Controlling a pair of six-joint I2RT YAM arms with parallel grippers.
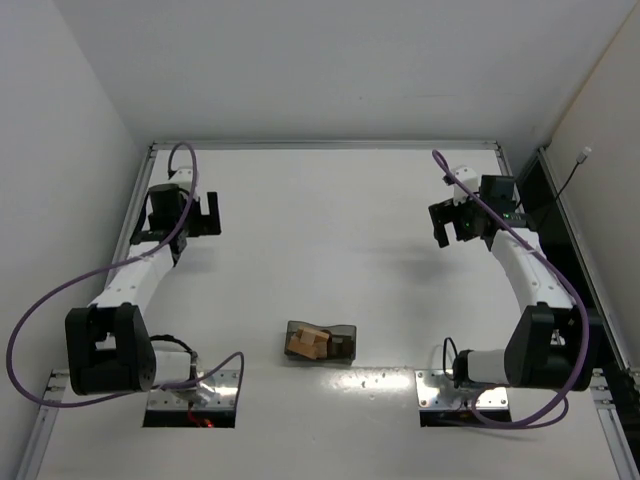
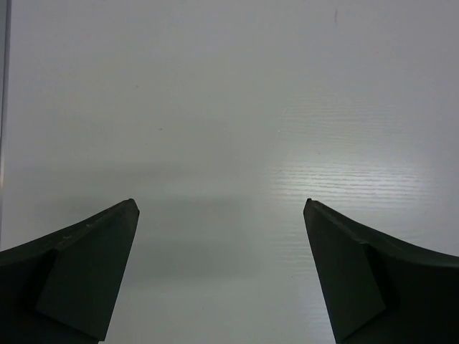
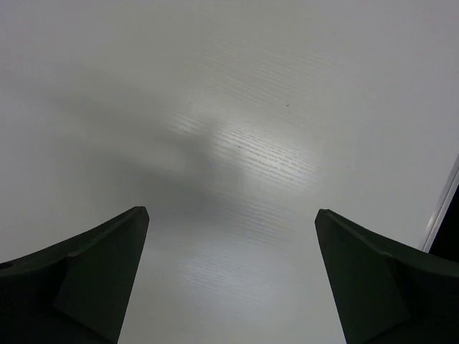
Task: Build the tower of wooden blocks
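Wood blocks (image 1: 305, 342), light tan with a darker piece at their right, are seen lying in a loose heap inside a translucent grey bin (image 1: 322, 325). The bin is set on the white table (image 1: 330, 220) near its front edge, between the two arm bases and a little closer to the left one.

At the far left, a purple cable (image 1: 30, 330) is looped out from the left arm's base. The left arm is stretched away from its base along the left side of the table. The left gripper (image 1: 186, 220) is held well apart from the bin. In the left wrist view the left gripper (image 2: 221, 204) is shown with its jaws spread fully wide. Only bare table surface is seen between the dark fingers (image 2: 86, 265), and nothing is gripped.

Towards the right, the right arm is likewise reached up its own side of the table. The right gripper (image 1: 455, 228) is also kept well away from the bin. In the right wrist view the right gripper (image 3: 231, 211) is shown fully parted and empty, with a soft shadow cast on the table beneath it.
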